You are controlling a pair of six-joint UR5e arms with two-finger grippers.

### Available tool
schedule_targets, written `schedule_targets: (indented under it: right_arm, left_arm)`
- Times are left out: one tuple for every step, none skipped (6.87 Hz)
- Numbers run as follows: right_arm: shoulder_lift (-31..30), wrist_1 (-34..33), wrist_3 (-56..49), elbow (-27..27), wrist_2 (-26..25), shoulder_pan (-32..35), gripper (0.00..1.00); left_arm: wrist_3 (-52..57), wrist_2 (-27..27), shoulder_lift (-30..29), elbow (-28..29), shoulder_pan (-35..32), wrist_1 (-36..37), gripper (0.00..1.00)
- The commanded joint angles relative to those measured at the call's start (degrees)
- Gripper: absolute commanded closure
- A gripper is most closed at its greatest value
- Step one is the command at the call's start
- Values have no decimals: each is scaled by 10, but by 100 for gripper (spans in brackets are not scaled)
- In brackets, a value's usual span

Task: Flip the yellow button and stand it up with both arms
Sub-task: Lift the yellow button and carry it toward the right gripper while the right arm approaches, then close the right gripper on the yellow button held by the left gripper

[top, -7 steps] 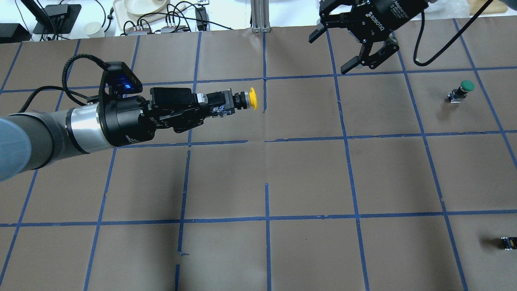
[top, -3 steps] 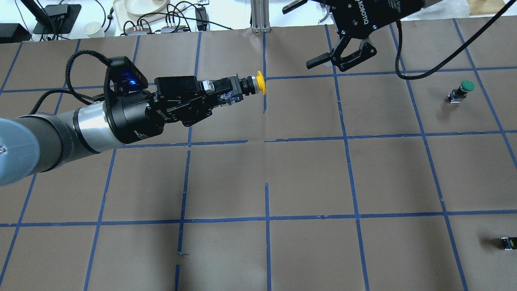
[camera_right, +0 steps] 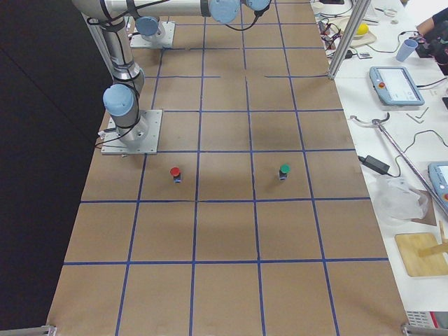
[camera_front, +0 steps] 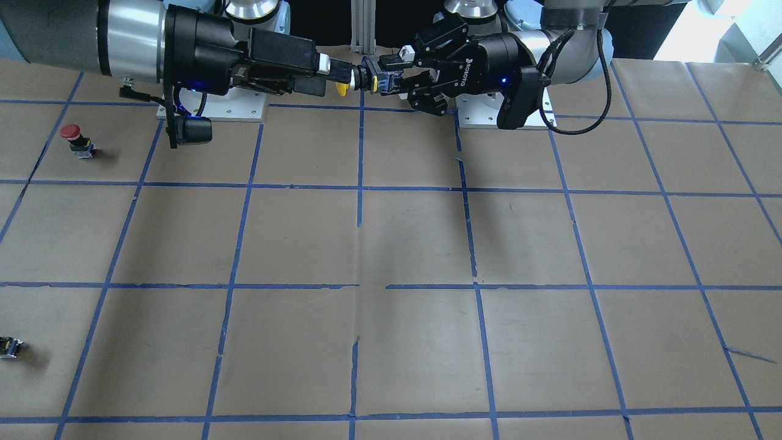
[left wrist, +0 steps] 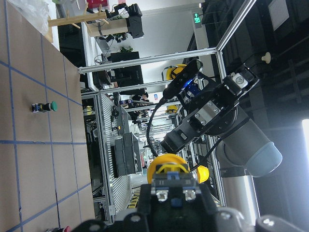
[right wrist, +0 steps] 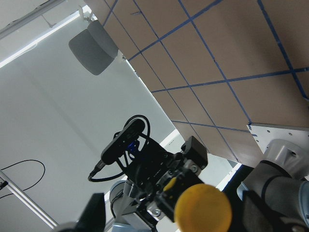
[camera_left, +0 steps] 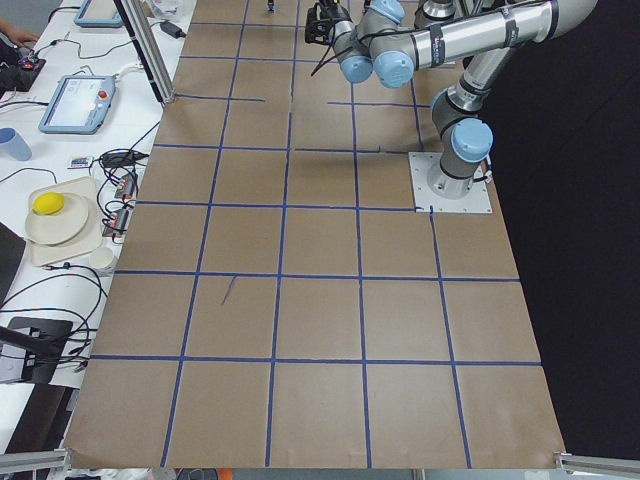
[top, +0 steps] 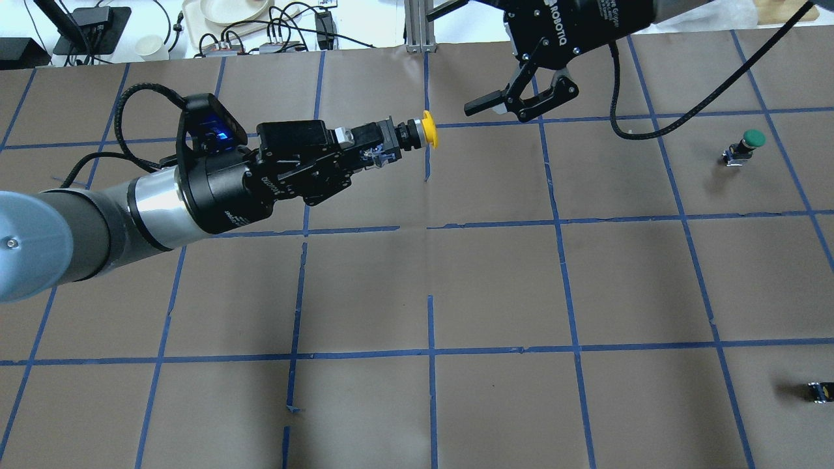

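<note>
My left gripper [top: 378,144] is shut on the black-and-grey body of the yellow button [top: 428,128] and holds it level in the air, cap pointing toward the right arm. The button also shows in the front-facing view [camera_front: 343,89] and the left wrist view [left wrist: 166,166]. My right gripper [top: 448,60] is open and empty, a short way beyond the cap and facing it. In the right wrist view the yellow cap [right wrist: 203,210] sits between the two spread fingers [right wrist: 91,215], which stay apart from it. In the front-facing view the right gripper [camera_front: 336,82] is close to the cap.
A green-capped button [top: 749,144] stands at the right of the table. A red-capped button [camera_front: 73,135] stands near the right arm's base. Brown paper with a blue tape grid [top: 495,286] covers the table.
My left gripper has carried the yellow button farther from the robot and a little right. My right gripper has swung left toward the cap, still open.
</note>
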Motion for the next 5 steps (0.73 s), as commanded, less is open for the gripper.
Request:
schedule_targets:
  right_arm:
    - [-9,-4,3,32,-27,3,4]
    - [-11,-6,6,26,-18,3,9]
    - [-13,-7,13,22,-15,2,10]
    - [-19,-8,15,13,0,2,10]
    - [-21,-6,14,12,21,2,10]
  left_arm:
    - [0,-31,1,1,-7,-13,99]
    - [0,-31,4,1,-7,-14,99]
    - [-2,-31,6,5,-8,-14,99]
    - [-17,-30,7,15,-8,-16,99]
    - [-15,-29,11,21,-9,-31,99]
